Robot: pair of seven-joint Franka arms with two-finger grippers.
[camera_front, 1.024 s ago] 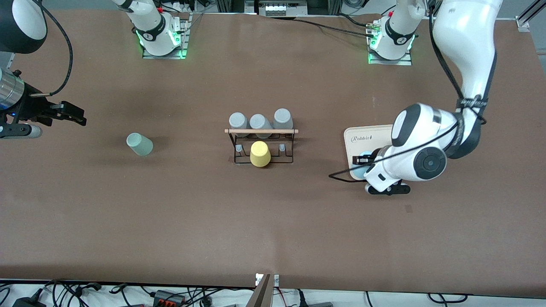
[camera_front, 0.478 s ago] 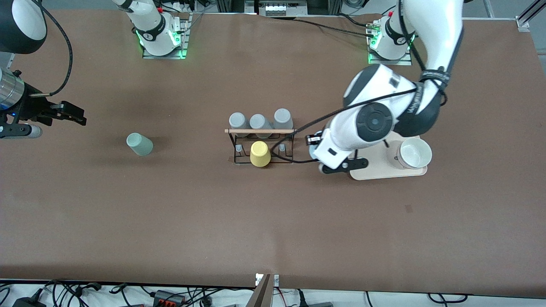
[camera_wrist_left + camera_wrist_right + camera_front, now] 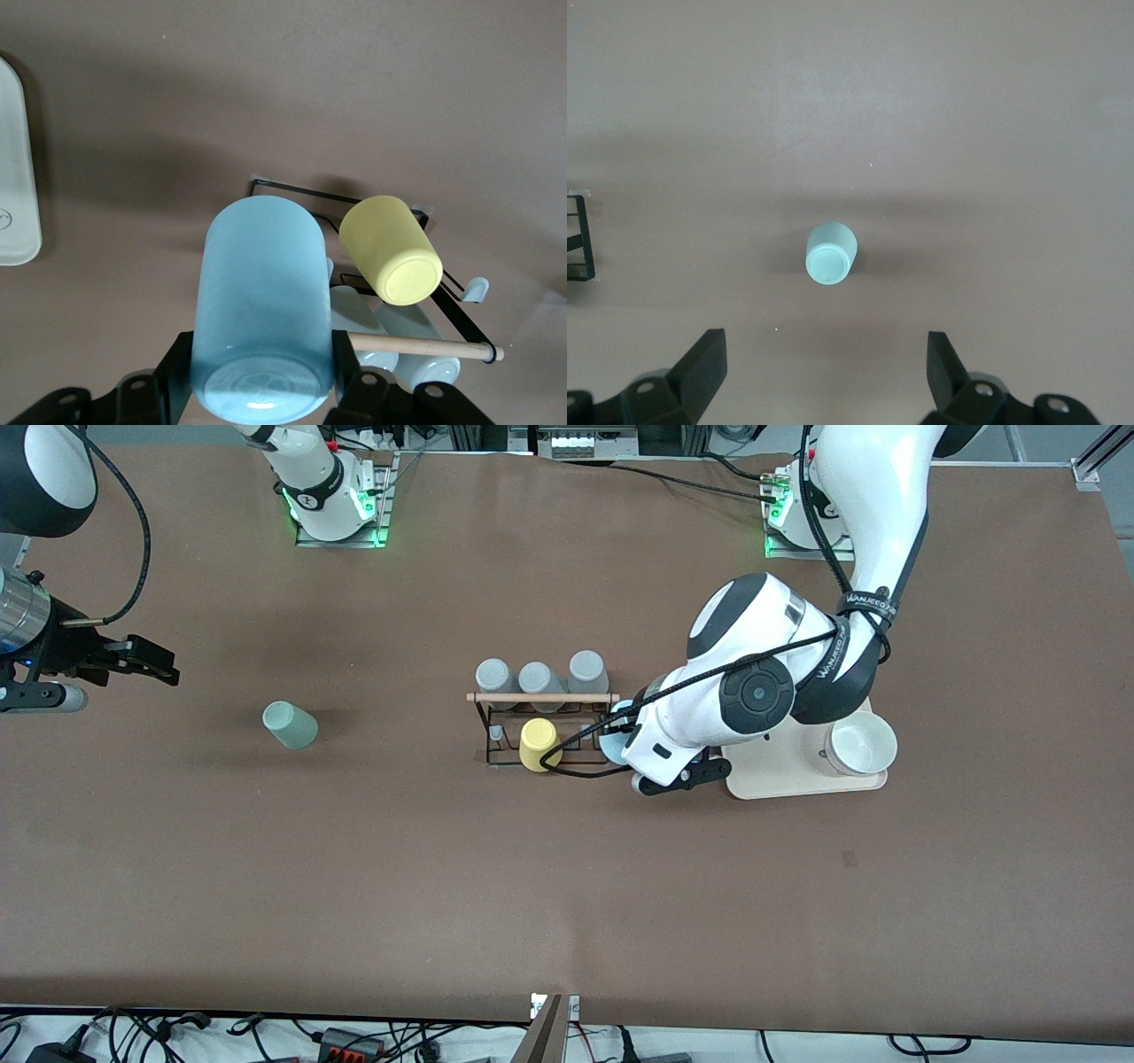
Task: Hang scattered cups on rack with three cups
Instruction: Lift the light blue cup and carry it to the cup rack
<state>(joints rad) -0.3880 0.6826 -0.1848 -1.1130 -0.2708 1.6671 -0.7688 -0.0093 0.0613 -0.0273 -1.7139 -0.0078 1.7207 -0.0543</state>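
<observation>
1. Rack (image 3: 542, 726) at mid-table, four cups on it
2. Tray (image 3: 780, 766) beside it toward the left arm's end, bowl (image 3: 858, 747) on it
3. Lone cup (image 3: 290, 724) toward the right arm's end, well apart

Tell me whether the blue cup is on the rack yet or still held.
Held, not yet hung. The left gripper is shut on the blue cup, base toward the camera, over the rack's end beside the yellow cup.
</observation>
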